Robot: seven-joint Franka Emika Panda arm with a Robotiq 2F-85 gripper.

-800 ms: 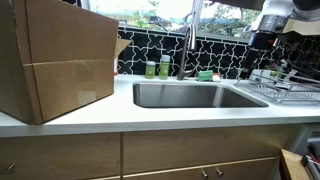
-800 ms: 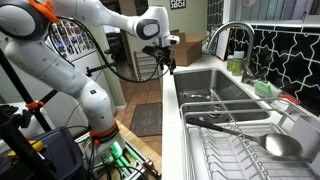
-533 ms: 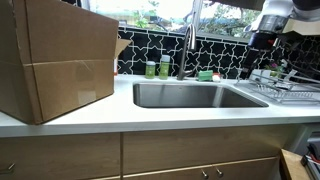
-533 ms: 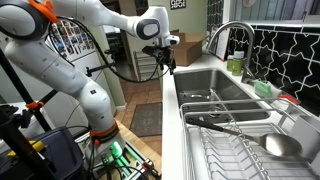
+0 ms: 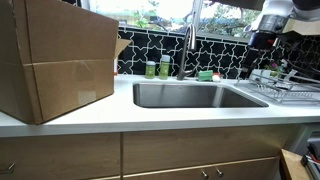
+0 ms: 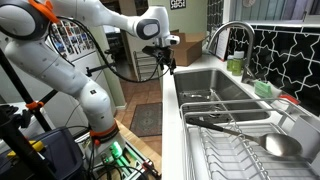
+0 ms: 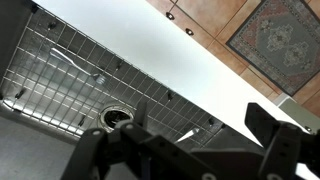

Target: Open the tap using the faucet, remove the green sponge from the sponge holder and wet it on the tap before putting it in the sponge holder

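The tap (image 5: 188, 42) is a tall silver fixture with an arched spout behind the steel sink (image 5: 195, 96); it also shows in an exterior view (image 6: 228, 36). The green sponge (image 5: 205, 74) lies to the right of the tap's base in a low dark sponge holder (image 5: 206, 78) that barely shows. The sponge also shows by the tiled wall (image 6: 263, 88). My gripper (image 5: 262, 46) hangs high over the right end of the sink, well apart from the tap and the sponge. In the wrist view the gripper (image 7: 185, 150) is open and empty above the sink grid.
A large cardboard box (image 5: 55, 60) stands on the counter at the left. Two green-and-white containers (image 5: 157, 68) stand left of the tap. A wire dish rack (image 5: 285, 86) with utensils is on the right. A wire grid and drain (image 7: 117, 117) lie in the sink.
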